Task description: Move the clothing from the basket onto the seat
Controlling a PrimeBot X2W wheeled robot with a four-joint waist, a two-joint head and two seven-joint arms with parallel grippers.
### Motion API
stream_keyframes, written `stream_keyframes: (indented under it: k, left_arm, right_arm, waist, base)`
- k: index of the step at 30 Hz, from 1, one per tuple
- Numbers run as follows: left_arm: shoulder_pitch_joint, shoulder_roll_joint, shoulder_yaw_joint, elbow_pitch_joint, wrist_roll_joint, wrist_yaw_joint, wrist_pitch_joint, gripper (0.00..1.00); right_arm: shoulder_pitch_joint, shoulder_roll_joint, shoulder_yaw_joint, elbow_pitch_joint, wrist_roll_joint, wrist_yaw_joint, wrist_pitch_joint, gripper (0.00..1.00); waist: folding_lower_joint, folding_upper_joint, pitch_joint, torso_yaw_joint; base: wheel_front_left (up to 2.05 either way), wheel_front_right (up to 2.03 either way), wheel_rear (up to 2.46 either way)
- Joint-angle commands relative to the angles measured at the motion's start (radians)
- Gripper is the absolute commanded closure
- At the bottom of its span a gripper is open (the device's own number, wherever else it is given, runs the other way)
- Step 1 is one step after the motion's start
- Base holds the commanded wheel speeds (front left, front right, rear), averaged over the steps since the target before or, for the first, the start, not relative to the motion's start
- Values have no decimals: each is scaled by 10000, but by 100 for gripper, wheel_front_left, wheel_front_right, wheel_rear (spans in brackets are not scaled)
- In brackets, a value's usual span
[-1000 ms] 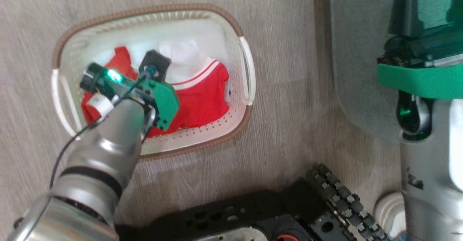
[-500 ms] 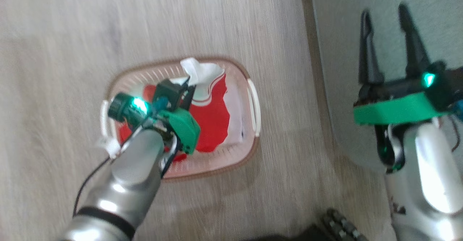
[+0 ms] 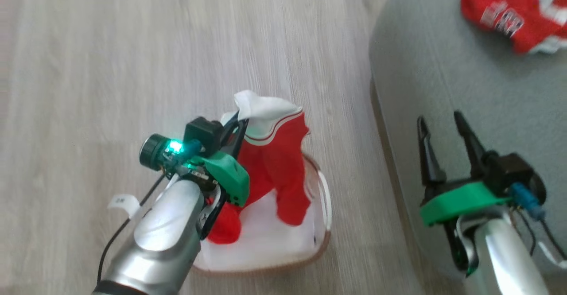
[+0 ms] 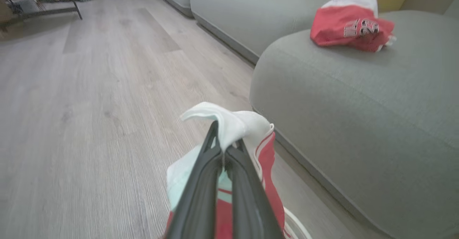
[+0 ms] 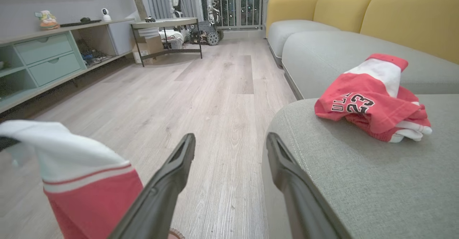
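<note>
Left hand (image 3: 238, 128) clamped on white edge of red garment (image 3: 279, 166), which hangs over basket (image 3: 326, 199). Right hand (image 3: 438, 118) fingers apart, empty, at seat (image 3: 443, 64) edge. Second garment (image 3: 509, 16) on seat, 1 o'clock from basket.

A white-trimmed red garment (image 3: 277, 171) hangs pinched in the left gripper (image 4: 224, 144), over the cream basket (image 3: 326, 197). A second garment (image 5: 369, 99), printed "23", lies crumpled on the grey-green seat (image 3: 443, 64) beyond the right gripper (image 3: 438, 118).
</note>
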Motion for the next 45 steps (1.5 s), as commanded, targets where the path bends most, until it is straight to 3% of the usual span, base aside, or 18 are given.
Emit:
stream_keyframes:
  k: [1,12,26,45]
  left_arm:
    - [-183,246,445,-513,-123,-26,66,100]
    - [-792,410,623,-1720,-369,123,981,100]
    - [-1595,122,395,-1871,-508,163,1391,100]
    - [-1639,-96,-152,-2532,-644,197,1304,100]
  right_arm:
    - [27,20,328,-192,12,-2,-51,0]
    - [220,20,1215,532,45,-2,-51,0]
    - [-1010,20,4103,1822,1055,-2,-51,0]
    - [-3075,-250,3983,3842,1165,-2,-51,0]
  waist:
    - [1,-1,-1262,283]
    - [1,-1,-2425,515]
    - [1,-1,-2808,748]
    - [1,-1,-2957,1301]
  base:
    - [0,0,0]
    - [0,0,0]
    - [0,0,0]
    - [0,0,0]
